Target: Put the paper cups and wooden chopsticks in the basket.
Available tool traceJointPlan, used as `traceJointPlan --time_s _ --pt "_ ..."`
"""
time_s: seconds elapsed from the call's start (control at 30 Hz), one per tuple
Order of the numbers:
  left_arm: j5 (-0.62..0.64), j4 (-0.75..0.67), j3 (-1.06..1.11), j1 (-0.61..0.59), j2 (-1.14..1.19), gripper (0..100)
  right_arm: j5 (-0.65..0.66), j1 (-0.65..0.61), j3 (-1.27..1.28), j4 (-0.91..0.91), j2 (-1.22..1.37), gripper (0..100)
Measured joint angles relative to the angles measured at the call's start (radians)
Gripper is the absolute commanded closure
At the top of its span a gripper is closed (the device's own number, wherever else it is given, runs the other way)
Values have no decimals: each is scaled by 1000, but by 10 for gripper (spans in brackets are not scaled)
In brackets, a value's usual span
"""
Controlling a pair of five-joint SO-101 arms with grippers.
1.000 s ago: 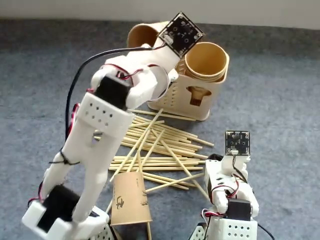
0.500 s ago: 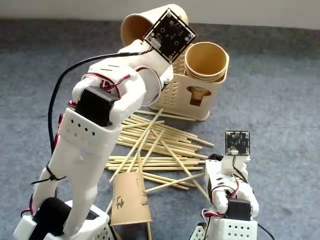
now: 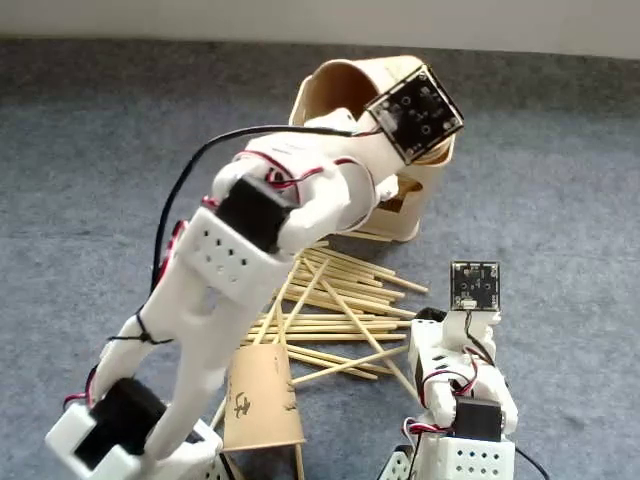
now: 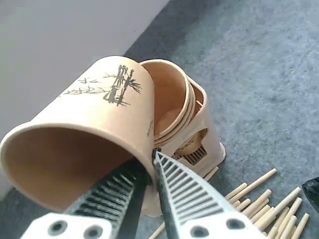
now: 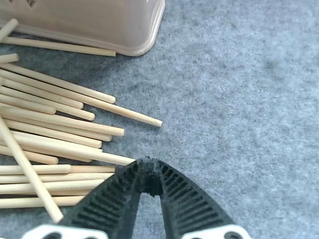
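Grips paper cup, marked with ink bamboo drawing, by its rim in left tool, tilted above basket near far edge of bench. Shows right tool closed, empty, beside scattered wooden chopsticks. Finds second cup lying at near edge.

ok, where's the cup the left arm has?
High view, far centre: the cup is pinched by its rim in the left claw, tilted above the basket, beside the stacked cups in it.
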Motion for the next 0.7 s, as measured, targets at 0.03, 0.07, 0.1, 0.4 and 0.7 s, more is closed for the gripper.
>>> traceJointPlan --time_s 0.03,0.07,0.1,0.4,0.7 --pt "-3 8 0 2 17 897 0 0 0 0 0 993" --pt "-5 17 -2 3 28 874 0 0 0 0 0 993" --pt "-3 29 -12 5 35 864 0 0 0 0 0 993" --pt "55 66 -190 6 49 863 2 0 0 0 0 993" --pt "58 -48 -203 6 78 864 2 0 0 0 0 993"
